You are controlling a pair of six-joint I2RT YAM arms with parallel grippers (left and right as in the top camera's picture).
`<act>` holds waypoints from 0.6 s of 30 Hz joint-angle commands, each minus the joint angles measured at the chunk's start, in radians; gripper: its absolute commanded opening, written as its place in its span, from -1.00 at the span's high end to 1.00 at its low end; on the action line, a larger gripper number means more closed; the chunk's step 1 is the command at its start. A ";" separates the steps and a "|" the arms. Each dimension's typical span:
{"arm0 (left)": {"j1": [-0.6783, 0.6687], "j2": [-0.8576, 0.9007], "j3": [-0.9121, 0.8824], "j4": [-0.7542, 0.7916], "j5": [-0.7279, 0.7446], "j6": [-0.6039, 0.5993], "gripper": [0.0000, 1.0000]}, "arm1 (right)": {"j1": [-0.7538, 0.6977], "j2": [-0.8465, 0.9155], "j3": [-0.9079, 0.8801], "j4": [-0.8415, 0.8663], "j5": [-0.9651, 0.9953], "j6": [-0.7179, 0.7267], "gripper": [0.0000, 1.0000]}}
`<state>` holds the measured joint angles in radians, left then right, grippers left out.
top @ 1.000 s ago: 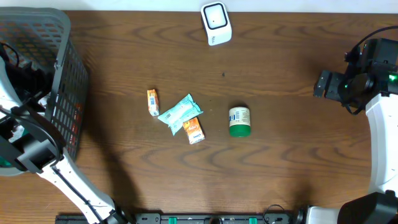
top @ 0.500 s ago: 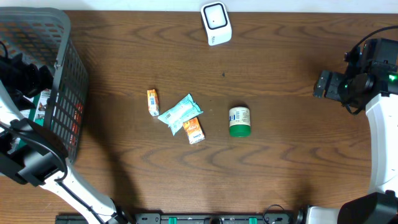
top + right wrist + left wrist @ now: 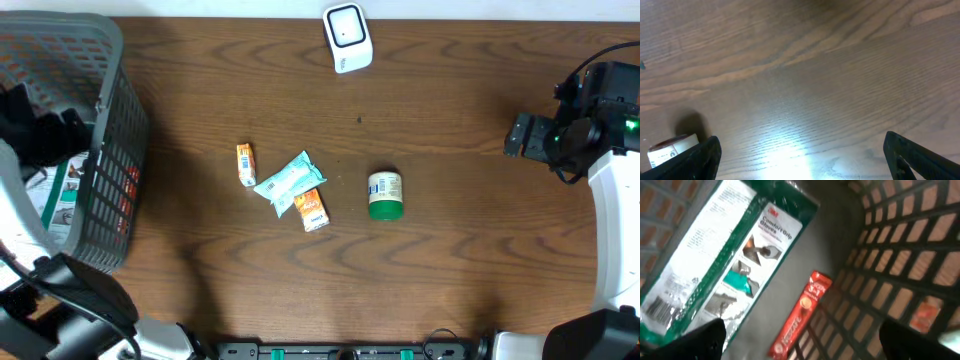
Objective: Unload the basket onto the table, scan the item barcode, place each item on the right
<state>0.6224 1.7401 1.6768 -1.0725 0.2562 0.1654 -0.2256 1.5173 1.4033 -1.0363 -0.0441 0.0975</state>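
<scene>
Dark wood table [image 3: 450, 270], grey basket [image 3: 110, 60] at 9 o'clock, white scanner [image 3: 347, 37] at 12, centre cluster: orange packet [image 3: 245, 164], teal pouch [image 3: 290, 180], orange carton [image 3: 313, 210], green-capped jar [image 3: 385, 194]

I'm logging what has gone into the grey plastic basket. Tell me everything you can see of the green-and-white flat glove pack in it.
The green-and-white flat glove pack is a glossy wrapped card: white panel edged in green, printed 3M Comfort Grip Gloves, with small product photos. A barcode at its lower-left end in the wrist view faces up. It lies flat, diagonally, on the floor of the grey plastic basket. A slim red packet lies beside it; whether they touch is unclear.
</scene>
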 commanded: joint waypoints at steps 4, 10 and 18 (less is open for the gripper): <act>0.001 0.095 -0.245 0.216 0.006 0.007 -0.96 | 0.000 0.001 0.007 -0.002 0.010 -0.009 -0.99; 0.001 0.221 -0.249 0.184 0.051 0.093 -0.96 | 0.000 0.001 0.007 -0.002 0.010 -0.009 -0.98; 0.000 0.315 -0.249 0.186 0.046 0.141 -0.98 | 0.000 0.001 0.007 -0.002 0.010 -0.009 -0.98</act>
<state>0.6281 1.9945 1.4364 -0.8822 0.2832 0.2626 -0.2256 1.5173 1.4033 -1.0359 -0.0441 0.0975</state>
